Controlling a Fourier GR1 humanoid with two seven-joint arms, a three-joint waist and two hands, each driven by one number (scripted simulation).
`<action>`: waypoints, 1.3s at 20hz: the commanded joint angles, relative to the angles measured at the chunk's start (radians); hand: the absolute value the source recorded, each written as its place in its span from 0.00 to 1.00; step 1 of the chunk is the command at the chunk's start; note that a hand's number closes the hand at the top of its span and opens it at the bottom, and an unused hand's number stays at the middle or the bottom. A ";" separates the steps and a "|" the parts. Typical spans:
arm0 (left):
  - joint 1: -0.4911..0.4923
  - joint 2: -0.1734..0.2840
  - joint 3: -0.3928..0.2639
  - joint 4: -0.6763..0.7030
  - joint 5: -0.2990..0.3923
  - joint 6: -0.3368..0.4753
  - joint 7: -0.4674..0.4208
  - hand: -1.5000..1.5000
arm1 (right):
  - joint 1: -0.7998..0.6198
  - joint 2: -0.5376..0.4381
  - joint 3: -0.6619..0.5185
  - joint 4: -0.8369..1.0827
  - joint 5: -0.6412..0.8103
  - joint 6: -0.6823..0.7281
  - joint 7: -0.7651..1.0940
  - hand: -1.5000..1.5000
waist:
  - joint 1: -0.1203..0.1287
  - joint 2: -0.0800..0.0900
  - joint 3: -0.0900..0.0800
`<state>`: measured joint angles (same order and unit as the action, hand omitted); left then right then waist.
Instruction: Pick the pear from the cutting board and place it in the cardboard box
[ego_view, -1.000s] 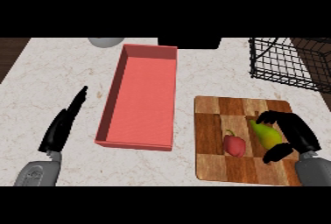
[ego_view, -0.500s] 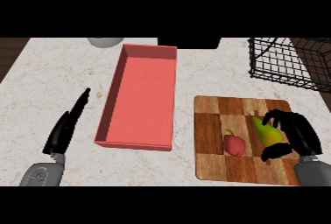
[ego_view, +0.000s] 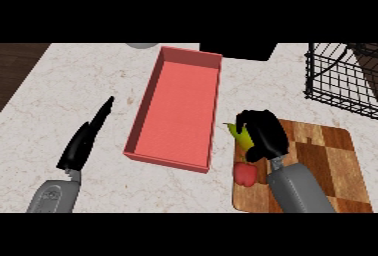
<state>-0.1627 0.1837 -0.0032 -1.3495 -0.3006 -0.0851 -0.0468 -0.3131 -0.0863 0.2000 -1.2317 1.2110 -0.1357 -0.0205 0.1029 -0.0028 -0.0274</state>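
Pear (ego_view: 238, 135): yellow-green, held in the right hand at the cutting board's left edge, just right of the cardboard box; only its left side and stem end show past the hand. Whether it touches the board cannot be told.
Right hand (ego_view: 264, 132): black, over the cutting board's upper left corner, its grey forearm running down across the board to the view's lower edge.
Right fingers (ego_view: 255, 150): curled round the pear, clamped on it and hiding most of it.
Cutting board (ego_view: 328, 160): checkered wood, lying on the tabletop right of the cardboard box, close beside it.
Red fruit (ego_view: 246, 173): small, on the cutting board's left edge, just below the pear and beside the right forearm; what kind of fruit it is cannot be told.
Cardboard box (ego_view: 177, 107): long, open-topped, pink-red inside, lying lengthwise left of the cutting board, nothing showing in it.
Left hand (ego_view: 85, 140): black, well left of the cardboard box, resting closed above the tabletop.
Left fingers (ego_view: 103, 110): straight and together, pointing up and away, holding nothing.
Wire basket (ego_view: 343, 75): black, above the cutting board at the view's right edge.
Tabletop (ego_view: 74, 85): pale marbled stone, carrying the box, board and basket.
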 joint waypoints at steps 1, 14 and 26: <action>-0.019 -0.018 -0.034 0.007 -0.011 -0.014 0.000 0.50 | -0.118 0.082 0.141 0.008 0.072 0.040 0.208 1.00 | 0.058 0.008 0.016; -0.055 -0.034 -0.044 0.042 -0.027 -0.003 0.018 0.50 | -0.538 0.086 0.372 -0.076 0.083 0.246 0.999 1.00 | 0.063 -0.010 0.020; -0.090 -0.025 -0.011 0.067 -0.008 -0.009 0.038 0.50 | -0.842 0.086 0.443 -0.025 -0.103 0.313 1.450 1.00 | 0.007 0.001 0.023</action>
<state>-0.2465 0.1588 -0.0250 -1.2865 -0.3158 -0.0946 -0.0220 -1.0767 -0.0145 0.6194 -1.2768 1.1655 0.1288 1.1646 0.1320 -0.0031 -0.0055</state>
